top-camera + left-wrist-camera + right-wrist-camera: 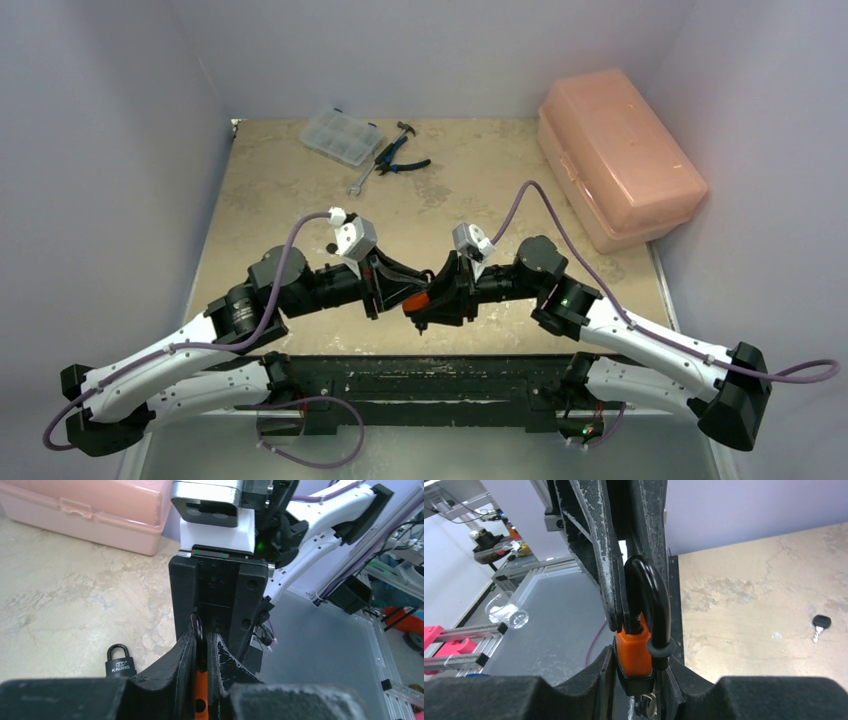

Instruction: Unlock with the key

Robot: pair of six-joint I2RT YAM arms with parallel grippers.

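Two grippers meet on one orange padlock point(634, 647). The right gripper point(636, 662) has its fingers clamped on the lock's body, and the left gripper point(201, 640) pinches it at the black shackle point(656, 595). Well apart from them, a black-headed key point(820, 625) lies loose on the table point(749, 580), and a small black padlock point(119, 661) lies there too.

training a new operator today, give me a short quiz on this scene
1. True or false: a hand holds the black padlock.
2. What do the left hand and right hand grip together? A pliers; B orange padlock; C pink box.
3. Where is the black-headed key?
Key: 1 false, it lies on the table. 2 B. 3 On the table, apart from both hands.
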